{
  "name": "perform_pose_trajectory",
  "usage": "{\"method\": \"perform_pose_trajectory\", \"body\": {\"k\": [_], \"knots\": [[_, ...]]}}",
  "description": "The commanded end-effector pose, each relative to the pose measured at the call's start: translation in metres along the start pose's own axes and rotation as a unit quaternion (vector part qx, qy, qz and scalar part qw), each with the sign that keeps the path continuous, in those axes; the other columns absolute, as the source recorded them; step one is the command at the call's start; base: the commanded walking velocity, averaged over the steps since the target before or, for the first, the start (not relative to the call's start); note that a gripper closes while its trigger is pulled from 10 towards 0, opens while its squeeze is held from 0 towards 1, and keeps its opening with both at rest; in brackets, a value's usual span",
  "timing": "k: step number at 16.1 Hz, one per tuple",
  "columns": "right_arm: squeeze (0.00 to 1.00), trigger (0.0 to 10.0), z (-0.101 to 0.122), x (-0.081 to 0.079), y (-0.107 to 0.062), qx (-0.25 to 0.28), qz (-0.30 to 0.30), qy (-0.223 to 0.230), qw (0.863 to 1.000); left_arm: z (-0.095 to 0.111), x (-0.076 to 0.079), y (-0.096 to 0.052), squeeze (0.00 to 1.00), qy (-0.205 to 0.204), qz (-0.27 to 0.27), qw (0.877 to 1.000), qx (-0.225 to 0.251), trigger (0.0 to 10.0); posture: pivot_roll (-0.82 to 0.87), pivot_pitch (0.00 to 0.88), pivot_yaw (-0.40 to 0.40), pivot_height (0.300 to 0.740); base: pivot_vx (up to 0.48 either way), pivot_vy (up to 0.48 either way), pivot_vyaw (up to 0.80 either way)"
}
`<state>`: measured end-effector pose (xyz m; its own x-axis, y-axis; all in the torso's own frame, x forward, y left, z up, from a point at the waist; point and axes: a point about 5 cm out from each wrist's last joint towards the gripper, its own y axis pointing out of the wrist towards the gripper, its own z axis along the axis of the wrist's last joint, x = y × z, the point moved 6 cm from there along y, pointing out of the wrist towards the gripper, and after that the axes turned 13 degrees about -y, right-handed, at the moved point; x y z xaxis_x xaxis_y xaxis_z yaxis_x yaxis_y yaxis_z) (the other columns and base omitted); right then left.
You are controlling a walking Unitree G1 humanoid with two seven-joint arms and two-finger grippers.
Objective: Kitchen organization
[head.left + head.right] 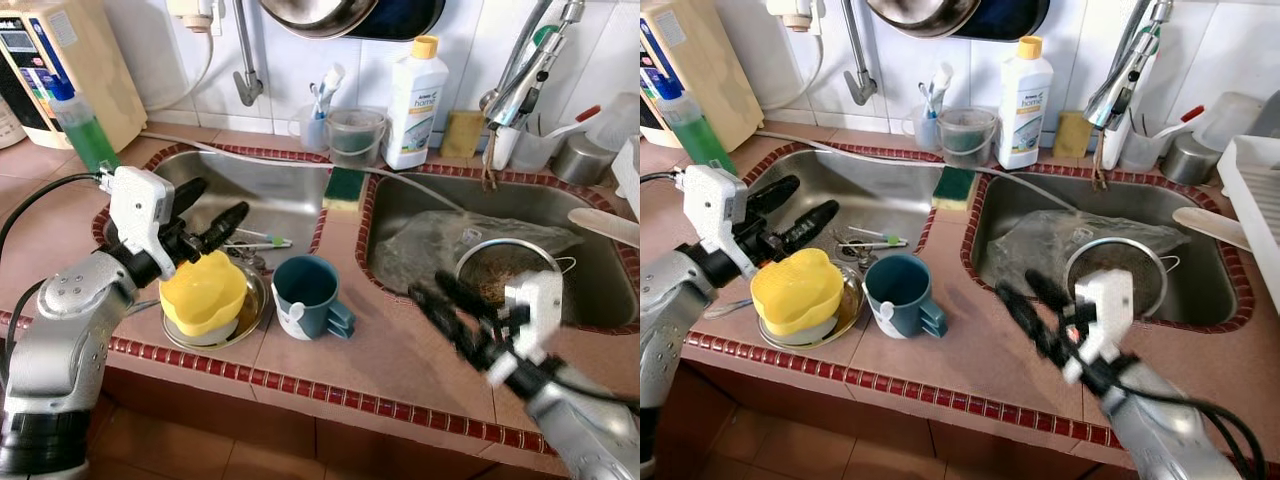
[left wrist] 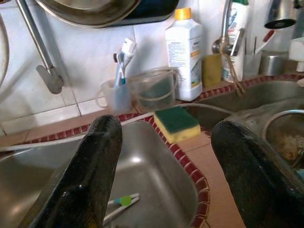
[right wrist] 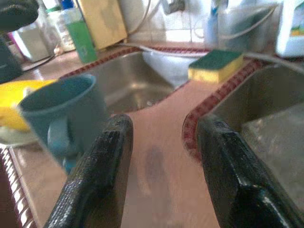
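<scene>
Right gripper (image 1: pixel 455 310): near right, over bare counter (image 1: pixel 400 350), fingers spread, nothing between them, blurred as if moving; pointed left toward mug.

Mug (image 1: pixel 305 295): teal, upright, on the counter strip between the two sinks, handle toward the right. Likely the next item to be picked up. Risk: blurred, fast approach could strike the rim and tip or slide it; near edge of counter close by, so a knock toward that edge could send it off.

Yellow lid (image 1: pixel 203 290): domed, sitting in a shallow steel dish (image 1: pixel 252 318) just left of mug, at the near edge. Risk: a shoved mug could bump dish.

Left gripper (image 1: pixel 205 225): just above and behind yellow lid, fingers parted, holding nothing. Risk: both arms converging on the same small area; collision possible.

Left sink (image 1: pixel 270 195): utensils (image 1: pixel 262 240) on the bottom.

Sponge (image 1: pixel 343 186): on the divider, far side.

Right sink (image 1: pixel 590 290): strainer (image 1: pixel 505 268) with scraps, clear plastic bag.

Bottle (image 1: pixel 415 102): white, at far wall.
</scene>
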<state>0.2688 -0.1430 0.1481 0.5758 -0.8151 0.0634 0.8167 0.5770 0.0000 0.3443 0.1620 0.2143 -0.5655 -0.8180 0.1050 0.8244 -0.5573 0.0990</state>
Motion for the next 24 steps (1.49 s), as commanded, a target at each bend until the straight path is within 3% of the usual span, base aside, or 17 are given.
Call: {"method": "perform_pose_trajectory", "body": {"k": [1, 2, 3, 11, 18, 19, 24], "knots": [[0.00, 10.0, -0.001, 0.001, -0.001, 0.000, 0.002, -0.005, 1.000, -0.002, 0.006, -0.001, 0.00, -0.012, -0.003, 1.000, 0.004, 10.0, -0.07, 0.039, 0.045, 0.740, 0.000, 0.000, 0.00], [0.00, 10.0, -0.005, 0.001, -0.001, -0.005, 0.004, -0.003, 1.000, -0.008, 0.014, -0.002, 0.00, -0.020, -0.008, 1.000, 0.003, 10.0, -0.07, 0.041, 0.046, 0.740, 0.000, 0.000, 0.00], [0.00, 10.0, -0.010, 0.001, -0.002, -0.012, 0.008, -0.002, 1.000, -0.019, 0.039, -0.009, 0.00, -0.007, -0.049, 0.999, -0.008, 10.0, -0.07, 0.046, 0.039, 0.740, 0.000, 0.000, 0.00], [0.00, 10.0, -0.021, -0.003, 0.008, -0.022, 0.041, -0.006, 0.999, -0.026, 0.059, -0.034, 0.00, -0.023, -0.055, 0.998, -0.007, 10.0, -0.04, 0.062, 0.012, 0.740, 0.000, 0.000, 0.00], [0.00, 10.0, -0.019, -0.027, 0.025, -0.019, 0.126, -0.014, 0.992, -0.027, 0.078, -0.046, 0.00, -0.001, -0.072, 0.997, -0.011, 10.0, -0.01, 0.060, -0.014, 0.740, 0.000, 0.000, 0.00], [1.00, 10.0, -0.022, -0.029, 0.027, -0.027, 0.134, -0.013, 0.990, -0.027, 0.082, -0.048, 0.00, 0.007, -0.078, 0.997, -0.013, 10.0, 0.00, 0.057, -0.018, 0.740, 0.000, 0.000, 0.00], [1.00, 10.0, -0.027, -0.037, 0.029, -0.032, 0.170, -0.011, 0.985, -0.025, 0.082, -0.048, 0.00, 0.016, -0.076, 0.997, -0.013, 10.0, 0.01, 0.048, -0.028, 0.740, 0.000, 0.000, 0.00]]}}
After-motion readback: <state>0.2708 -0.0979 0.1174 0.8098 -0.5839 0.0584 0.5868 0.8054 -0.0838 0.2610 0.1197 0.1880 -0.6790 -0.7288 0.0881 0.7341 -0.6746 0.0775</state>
